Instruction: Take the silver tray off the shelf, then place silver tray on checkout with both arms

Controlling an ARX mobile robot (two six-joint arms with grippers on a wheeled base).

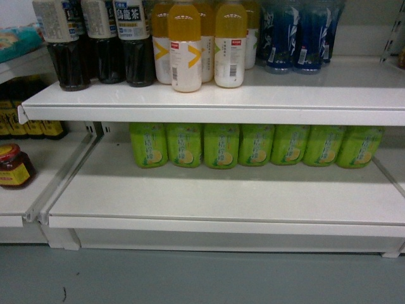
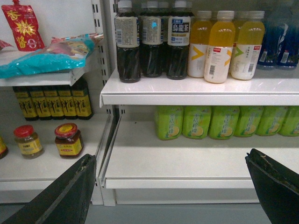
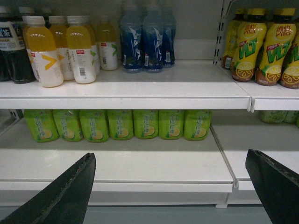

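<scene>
No silver tray shows in any view, and the checkout is out of view too. The white lower shelf [image 1: 221,196] carries only green bottles [image 1: 253,144] at its back. In the left wrist view my left gripper [image 2: 169,155] is open, its black fingers [image 2: 70,196] far apart and empty in front of the lower shelf [image 2: 187,161]. In the right wrist view my right gripper [image 3: 170,154] is open the same way, with black fingers [image 3: 275,186] wide and nothing between them, facing the lower shelf [image 3: 140,163]. Neither gripper appears in the head view.
The upper shelf [image 1: 266,92] holds dark tea bottles [image 1: 101,44], orange juice bottles [image 1: 202,44] and blue bottles [image 1: 297,35]. Jars [image 2: 67,140] and snack bags [image 2: 46,56] fill the left bay, yellow bottles [image 3: 261,46] the right bay. Grey floor [image 1: 202,278] lies below.
</scene>
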